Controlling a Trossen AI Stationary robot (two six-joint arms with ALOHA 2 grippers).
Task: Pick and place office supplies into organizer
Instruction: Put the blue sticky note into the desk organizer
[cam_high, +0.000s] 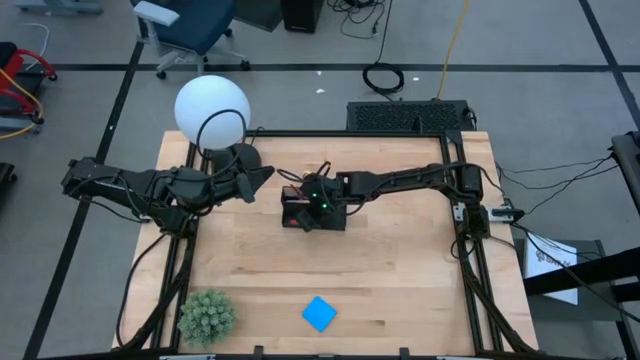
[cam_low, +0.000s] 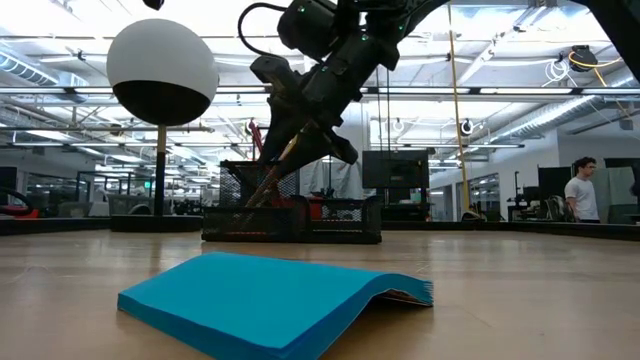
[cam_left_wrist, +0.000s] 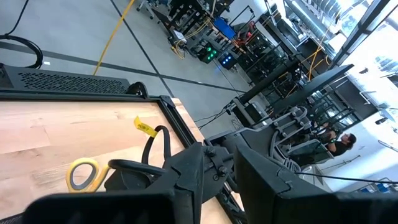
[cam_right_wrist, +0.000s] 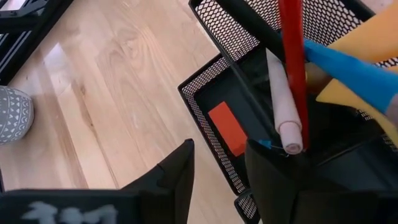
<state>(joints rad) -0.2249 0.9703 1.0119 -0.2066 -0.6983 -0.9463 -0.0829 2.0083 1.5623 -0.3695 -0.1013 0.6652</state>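
The black mesh organizer (cam_high: 312, 212) stands mid-table. A red pen (cam_right_wrist: 291, 56), a pale pencil (cam_right_wrist: 280, 99) and blue and yellow pieces (cam_right_wrist: 348, 65) lean in its tall compartment. An orange-red eraser (cam_right_wrist: 227, 127) lies flat in its low compartment. My right gripper (cam_right_wrist: 217, 155) hangs open over the organizer, slanting down from the right, with nothing between its fingers. A blue note pad (cam_high: 320, 313) lies flat near the front edge. My left gripper (cam_high: 262, 174) waits raised beside the lamp, its fingers a narrow gap apart and empty. My right gripper stands with one finger (cam_right_wrist: 273, 174) right beside the pale pencil's upper end (cam_right_wrist: 291, 144). I cannot tell whether the two touch. The pencil stands tilted in the tall compartment.
A white globe lamp (cam_high: 212, 110) with a round black base (cam_high: 235, 160) stands at the far left, close to my left gripper. A green spiky plant (cam_high: 207, 315) sits at the near left corner. Bare wood lies between the organizer and the note pad (cam_low: 270, 300).
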